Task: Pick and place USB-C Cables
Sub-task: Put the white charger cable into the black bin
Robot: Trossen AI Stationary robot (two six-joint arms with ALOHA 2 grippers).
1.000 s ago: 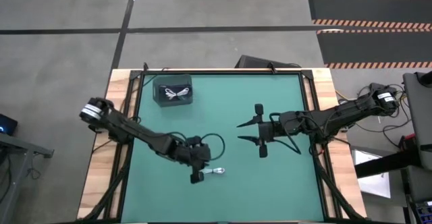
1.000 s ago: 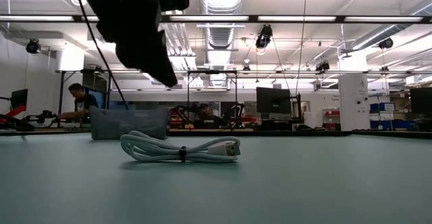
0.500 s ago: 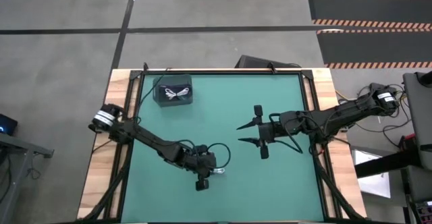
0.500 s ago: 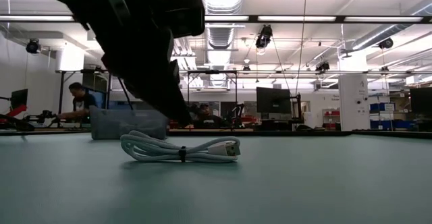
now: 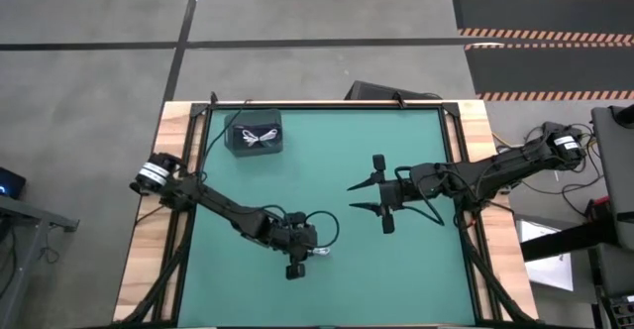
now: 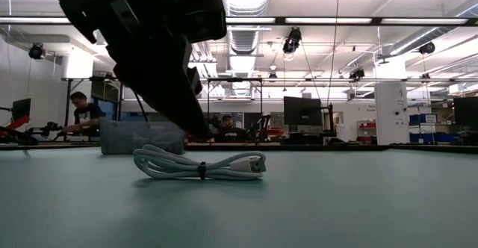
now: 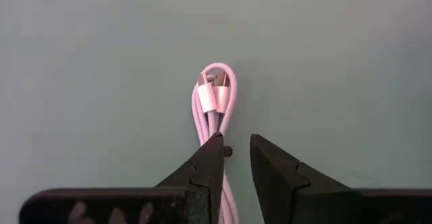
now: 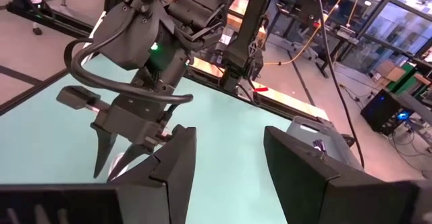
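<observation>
Box (image 5: 255, 136): unmoved at the table's far left, a white cable (image 5: 260, 138) inside.
Left gripper (image 7: 234, 158): same spot as half a second ago, low over the near-middle cable (image 7: 214, 113), fingers slightly parted, the left one above it.
Right gripper (image 5: 369, 195): unchanged, part open, mid-table.

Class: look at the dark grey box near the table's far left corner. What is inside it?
A white looped cable lies inside the dark grey box. Anything beneath that bundle is covered and cannot be seen.

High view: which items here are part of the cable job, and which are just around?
Job: white cable on the mat under the left gripper; white cable in the grey box.
Around: right gripper, idle mid-table.
</observation>
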